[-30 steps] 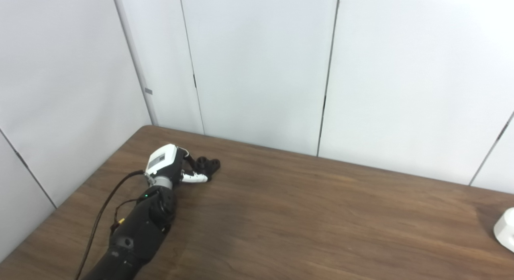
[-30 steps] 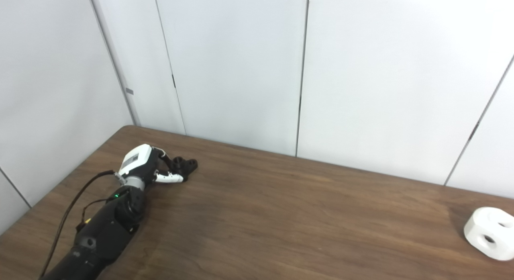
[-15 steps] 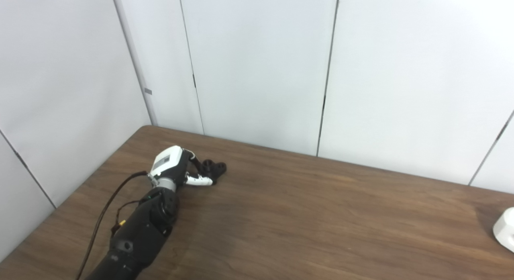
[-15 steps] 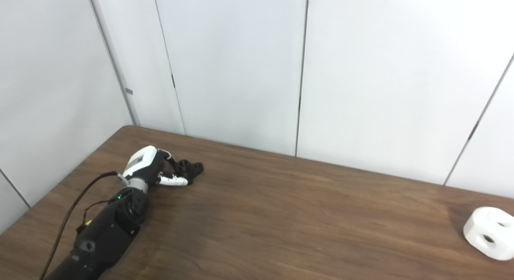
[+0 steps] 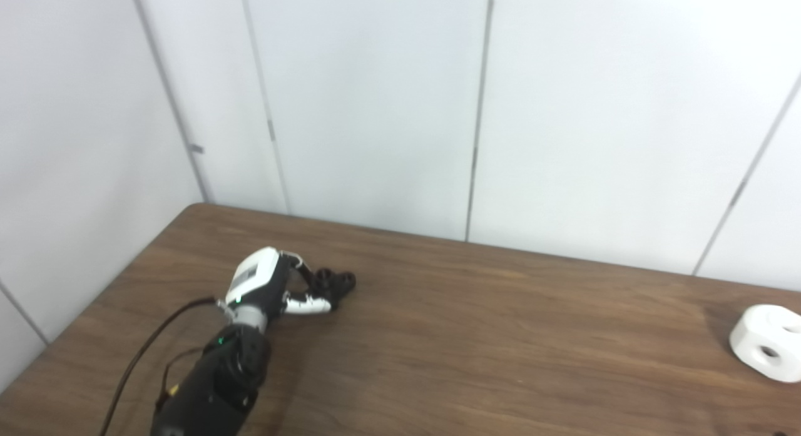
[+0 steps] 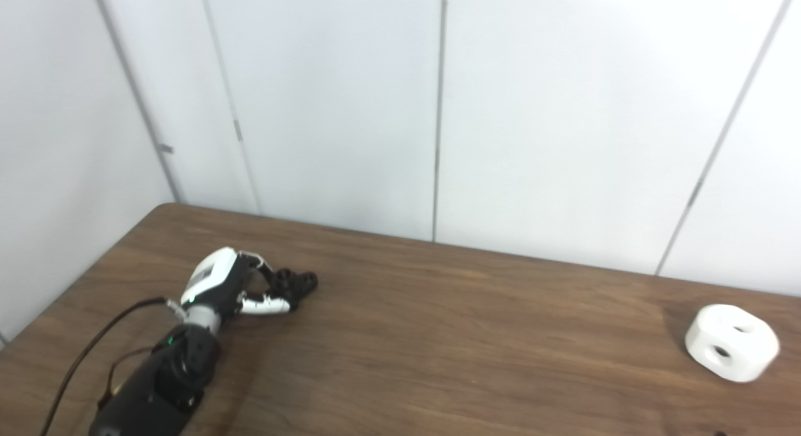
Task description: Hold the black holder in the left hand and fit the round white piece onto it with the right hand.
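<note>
Our left hand (image 5: 269, 286) pinches the small black plastic holder (image 5: 331, 283) low over the brown wooden surface (image 5: 469, 336). The round white holed piece (image 6: 731, 342) sits far right of it; right hand unseen. We'd firm the grip before lifting.

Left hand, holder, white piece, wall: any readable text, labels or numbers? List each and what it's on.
None can be read.
Left hand: grey patch on its white back, too small and blurred to tell whether it carries text.
Wall panel tag: small grey tab on the seam, no characters can be made out.
Black holder: no markings visible.
Round white piece: plain, only holes, no print.
Table: bare wood grain, no label.
</note>
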Robot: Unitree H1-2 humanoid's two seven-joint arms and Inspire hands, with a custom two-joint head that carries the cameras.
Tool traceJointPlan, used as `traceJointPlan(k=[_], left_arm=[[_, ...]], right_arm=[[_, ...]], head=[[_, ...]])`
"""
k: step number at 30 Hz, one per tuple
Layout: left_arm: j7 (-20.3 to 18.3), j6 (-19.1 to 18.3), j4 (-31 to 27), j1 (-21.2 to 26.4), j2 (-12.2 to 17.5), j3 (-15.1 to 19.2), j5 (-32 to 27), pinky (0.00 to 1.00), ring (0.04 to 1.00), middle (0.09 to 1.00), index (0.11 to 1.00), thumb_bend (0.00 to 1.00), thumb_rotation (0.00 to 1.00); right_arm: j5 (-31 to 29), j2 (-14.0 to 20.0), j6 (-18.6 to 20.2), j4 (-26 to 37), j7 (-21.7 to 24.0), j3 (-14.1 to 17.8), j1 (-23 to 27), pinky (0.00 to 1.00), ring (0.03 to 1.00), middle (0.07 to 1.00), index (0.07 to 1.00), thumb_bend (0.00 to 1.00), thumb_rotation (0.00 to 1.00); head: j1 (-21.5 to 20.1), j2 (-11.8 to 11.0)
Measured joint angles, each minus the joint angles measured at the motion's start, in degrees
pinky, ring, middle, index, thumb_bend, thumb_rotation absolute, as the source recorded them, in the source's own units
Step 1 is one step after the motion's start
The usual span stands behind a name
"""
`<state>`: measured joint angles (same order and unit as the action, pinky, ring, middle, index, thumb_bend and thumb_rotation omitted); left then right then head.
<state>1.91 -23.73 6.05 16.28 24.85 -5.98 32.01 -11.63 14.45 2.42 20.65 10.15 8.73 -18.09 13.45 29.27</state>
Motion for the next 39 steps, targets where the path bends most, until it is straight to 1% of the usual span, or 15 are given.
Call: traceJointPlan(k=[2,6,10,11,14,16,18,19,22,25,27,28,32,38,39], left_arm=[[0.1,-0.1,-2.7,-1.4,-1.0,-0.5,0.5,0.85,0.859,0.787,0.489,0.51,0.05],[0.0,0.2,-6.1,-3.6,-2.8,-1.2,1.4,0.84,0.871,0.79,0.488,0.52,0.05],[-0.9,0.7,-11.1,-6.4,-4.7,-3.4,1.7,0.87,0.888,0.806,0.488,0.51,0.05],[-1.7,0.7,-12.2,-6.7,-5.2,-4.0,1.9,0.89,0.893,0.809,0.488,0.51,0.05],[-4.7,0.5,-15.4,-7.3,-5.7,-6.3,2.4,0.91,0.886,0.802,0.487,0.51,0.05],[-6.2,0.5,-18.0,-7.7,-6.0,-7.9,2.9,0.9,0.882,0.801,0.488,0.51,0.05],[-7.6,0.6,-20.3,-7.9,-6.4,-9.1,4.0,0.9,0.878,0.8,0.488,0.51,0.05],[-8.2,0.7,-21.2,-8.0,-6.5,-9.6,4.5,0.92,0.875,0.801,0.488,0.51,0.05],[-10.1,0.9,-24.2,-8.2,-6.6,-11.8,6.4,0.95,0.86,0.793,0.488,0.51,0.05],[-11.4,2.5,-26.0,-8.8,-7.2,-13.9,8.8,0.95,0.844,0.782,0.487,0.52,0.05],[-12.2,3.1,-27.3,-9.8,-7.5,-15.8,10.4,0.96,0.851,0.784,0.488,0.51,0.05],[-12.9,3.4,-27.7,-10.3,-7.6,-16.4,11.0,0.97,0.856,0.787,0.488,0.51,0.05],[-15.7,4.5,-30.3,-12.7,-8.4,-19.5,14.0,0.97,0.857,0.784,0.487,0.51,0.05],[-17.6,7.9,-31.5,-15.0,-10.2,-23.1,18.4,0.98,0.873,0.793,0.488,0.51,0.05],[-18.0,8.6,-31.6,-15.5,-10.4,-23.6,19.1,0.99,0.874,0.793,0.488,0.51,0.05]], right_arm=[[0.1,-0.1,0.1,0.0,-0.1,0.0,0.2,1.0,1.0,0.958,0.954,0.64,1.0],[0.2,-0.3,0.6,0.0,-0.2,-0.7,0.7,0.98,0.997,0.963,0.954,0.67,1.0],[0.7,-1.2,2.4,1.5,-1.1,-1.6,1.0,0.95,0.983,0.95,0.938,0.67,1.0],[0.8,-1.7,3.0,1.8,-1.3,-1.7,1.1,0.94,0.976,0.942,0.933,0.68,1.0],[1.3,-2.6,4.0,3.2,-1.7,-2.0,1.6,0.92,0.963,0.935,0.924,0.7,1.0],[1.4,-2.7,4.6,3.7,-2.0,-2.0,1.9,0.9,0.954,0.929,0.916,0.71,1.0],[1.8,-2.8,5.3,4.1,-2.3,-2.0,2.0,0.89,0.948,0.925,0.911,0.72,1.0],[2.0,-3.0,5.6,4.6,-2.4,-2.0,2.0,0.89,0.945,0.923,0.909,0.72,1.0],[2.6,-3.4,6.5,5.7,-2.6,-2.3,2.4,0.89,0.942,0.92,0.91,0.73,1.0],[3.7,-3.9,8.7,8.6,-3.2,-3.0,3.0,0.88,0.936,0.913,0.903,0.74,1.0],[4.4,-4.2,10.0,10.8,-3.4,-3.6,3.5,0.88,0.938,0.915,0.905,0.74,1.0],[4.6,-4.3,10.5,11.5,-3.4,-3.8,3.7,0.89,0.945,0.92,0.907,0.74,1.0],[4.8,-4.5,13.6,14.6,-3.8,-4.0,4.3,0.89,0.952,0.926,0.911,0.75,1.0],[4.9,-5.0,18.0,18.0,-4.0,-4.0,5.1,0.9,0.959,0.933,0.921,0.75,1.0],[4.9,-5.1,18.8,18.5,-4.0,-4.0,5.2,0.91,0.96,0.934,0.922,0.75,1.0]], head=[[-0.7,0.3],[-3.2,2.4],[-4.8,3.4],[-6.0,4.3],[-7.0,5.1],[-7.7,5.7],[-8.6,6.9],[-9.1,7.8],[-10.5,9.4],[-11.5,10.8],[-11.9,11.3],[-12.1,12.0],[-12.8,12.7],[-13.7,14.8],[-13.7,14.9]])
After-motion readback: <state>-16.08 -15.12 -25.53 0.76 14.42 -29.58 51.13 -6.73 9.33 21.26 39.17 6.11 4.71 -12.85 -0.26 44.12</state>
